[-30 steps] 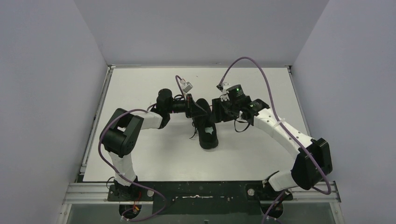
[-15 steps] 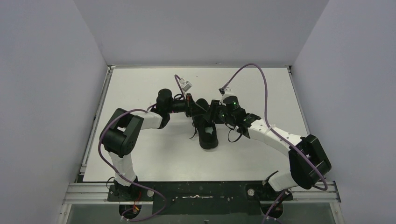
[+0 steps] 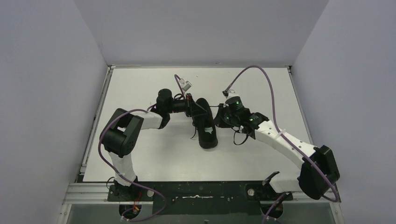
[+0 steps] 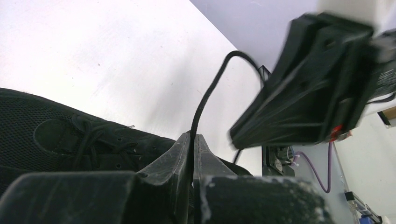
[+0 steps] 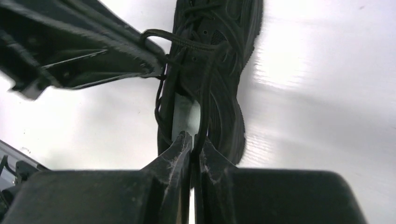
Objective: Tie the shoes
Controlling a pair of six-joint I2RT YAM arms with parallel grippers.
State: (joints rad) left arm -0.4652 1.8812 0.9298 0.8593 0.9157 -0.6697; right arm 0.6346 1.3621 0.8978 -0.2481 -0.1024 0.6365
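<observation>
The black sneaker [image 3: 206,125] lies on the white table, one end toward the near edge. It also shows in the left wrist view [image 4: 70,135] and the right wrist view [image 5: 224,56]. My left gripper [image 3: 191,106] is at the shoe's far left side, shut on a thin black lace [image 4: 205,98] that arcs up from its tips [image 4: 192,137]. My right gripper [image 3: 218,116] is at the shoe's right side, shut on another lace strand [image 5: 205,93] running from its tips [image 5: 192,139] up to the eyelets. The two grippers are close together over the shoe.
The white table [image 3: 140,154] is walled on three sides. Purple cables [image 3: 254,74] loop above the right arm. A loose lace end [image 3: 192,135] hangs off the shoe's left side. The left gripper body [image 5: 70,51] fills the upper left of the right wrist view.
My right arm swung in toward the shoe and then drew back slightly to the right, with its lace in the jaws. The left arm and the shoe have stayed put.
</observation>
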